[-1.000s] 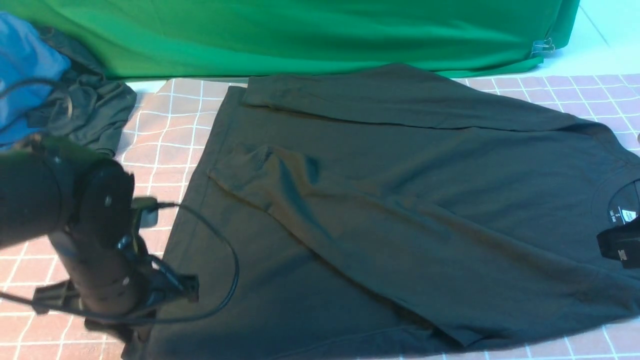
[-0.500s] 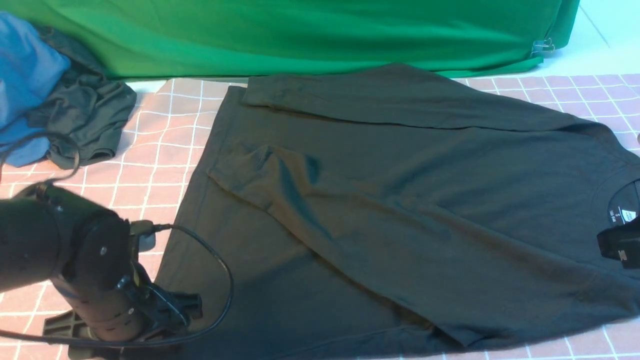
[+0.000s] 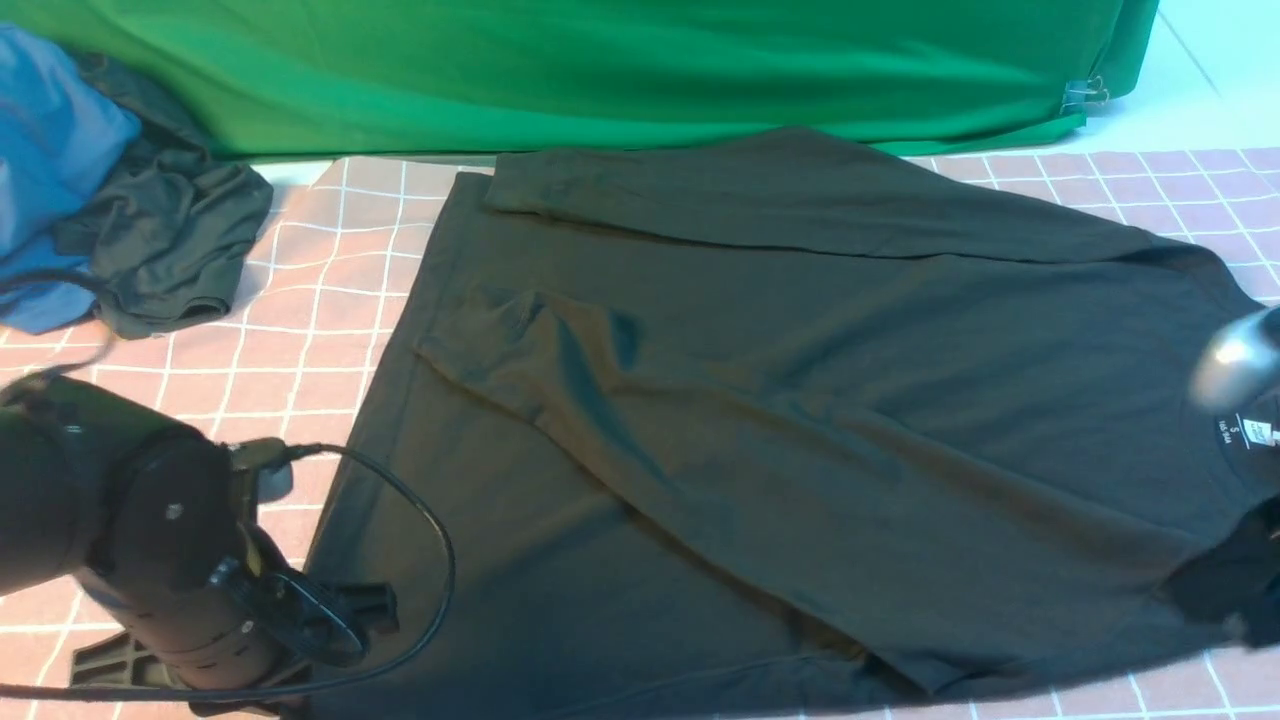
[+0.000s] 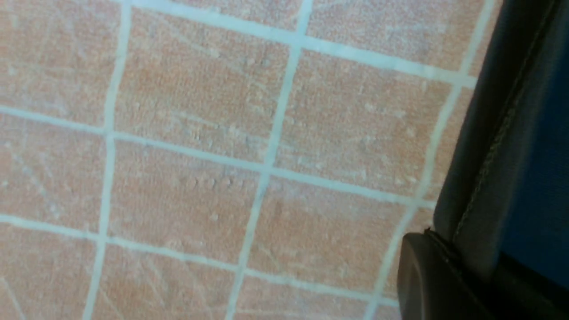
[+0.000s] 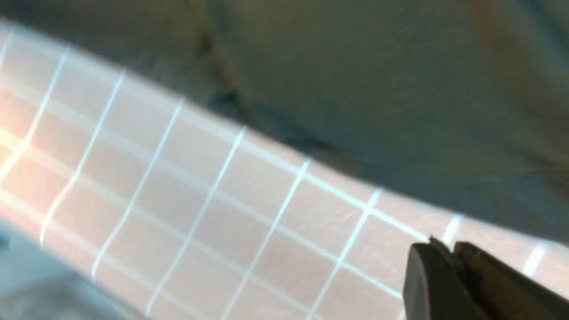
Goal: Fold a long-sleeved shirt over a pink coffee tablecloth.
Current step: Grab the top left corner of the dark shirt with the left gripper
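The long-sleeved shirt [image 3: 800, 400] lies flat on the pink coffee tablecloth [image 3: 330, 280], both sleeves folded across its body and the collar label at the right edge. My left gripper [image 4: 471, 266] is shut on the shirt's stitched hem [image 4: 498, 146] at the near left corner. In the front view its wrist [image 3: 190, 580] covers the fingers. My right gripper [image 5: 451, 255] hovers over the tablecloth [image 5: 178, 191] just off the shirt's edge [image 5: 355, 66], jaws together with no cloth visibly held. In the front view it is a dark blur [image 3: 1235, 590] near the collar.
A green backdrop cloth [image 3: 600, 70] hangs along the far side. A dark grey garment [image 3: 170, 240] with a blue cloth [image 3: 50, 150] is heaped at the far left. The table's edge [image 5: 44, 289] shows past the tablecloth in the right wrist view.
My left arm has come down and nearer, to the shirt's near left hem corner, and closed on it. My right gripper has left the collar label and moved nearer, blurred by motion.
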Tool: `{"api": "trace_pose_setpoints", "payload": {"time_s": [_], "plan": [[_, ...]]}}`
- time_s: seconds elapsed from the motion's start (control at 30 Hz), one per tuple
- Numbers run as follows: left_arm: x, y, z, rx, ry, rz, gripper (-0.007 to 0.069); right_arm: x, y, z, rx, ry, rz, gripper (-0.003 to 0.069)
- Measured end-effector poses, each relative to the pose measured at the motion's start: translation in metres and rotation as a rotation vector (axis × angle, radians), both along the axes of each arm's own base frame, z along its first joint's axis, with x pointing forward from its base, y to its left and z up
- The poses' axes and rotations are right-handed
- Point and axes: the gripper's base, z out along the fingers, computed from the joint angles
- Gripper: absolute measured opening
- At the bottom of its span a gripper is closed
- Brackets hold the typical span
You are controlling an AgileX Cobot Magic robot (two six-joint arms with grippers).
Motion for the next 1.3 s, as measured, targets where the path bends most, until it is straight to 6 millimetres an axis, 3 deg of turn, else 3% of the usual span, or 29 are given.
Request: {"api": "trace_pose_setpoints", "payload": {"time_s": [0.13, 0.23, 0.27, 0.37, 0.5, 0.7, 0.8, 0.87, 0.9, 0.93, 0.97, 1.1, 1.3], "plan": [[-0.007, 0.001, 0.012, -0.016, -0.029, 0.009, 0.0032, 0.006, 0.025, -0.015, -0.033, 0.021, 0.138, 0.0204], [-0.013, 0.003, 0.024, -0.036, -0.055, 0.019, 0.0032, 0.015, 0.054, -0.035, -0.103, -0.002, 0.250, 0.0386], [-0.014, 0.003, 0.024, -0.037, -0.057, 0.019, 0.0032, 0.015, 0.056, -0.037, -0.114, 0.001, 0.263, 0.0397], [-0.017, 0.003, 0.029, -0.044, -0.069, 0.021, 0.0032, 0.022, 0.072, -0.059, -0.201, 0.008, 0.348, 0.0557], [-0.017, 0.003, 0.029, -0.046, -0.069, 0.023, 0.0032, 0.032, 0.077, -0.079, -0.279, 0.010, 0.381, 0.0600], [-0.017, 0.003, 0.029, -0.048, -0.076, 0.019, 0.0032, 0.043, 0.079, -0.101, -0.332, 0.011, 0.403, 0.0536], [-0.016, 0.003, 0.029, -0.049, -0.081, 0.019, 0.0032, 0.044, 0.080, -0.108, -0.343, 0.037, 0.413, 0.0458], [-0.016, 0.003, 0.029, -0.050, -0.083, 0.019, 0.0032, 0.042, 0.079, -0.109, -0.349, 0.057, 0.414, 0.0253], [-0.016, 0.003, 0.029, -0.050, -0.083, 0.019, 0.0032, 0.042, 0.079, -0.109, -0.349, 0.057, 0.414, 0.0233], [-0.016, 0.003, 0.029, -0.050, -0.083, 0.019, 0.0032, 0.042, 0.079, -0.109, -0.351, 0.063, 0.415, 0.0137], [-0.016, 0.003, 0.029, -0.050, -0.082, 0.019, 0.0032, 0.042, 0.078, -0.109, -0.353, 0.068, 0.415, 0.0086], [-0.017, 0.003, 0.029, -0.048, -0.078, 0.019, 0.0032, 0.038, 0.076, -0.108, -0.366, 0.111, 0.412, 0.0058], [-0.029, 0.006, 0.035, -0.039, -0.016, 0.031, 0.0032, 0.019, 0.065, -0.082, -0.378, 0.183, 0.348, 0.0057]]}}
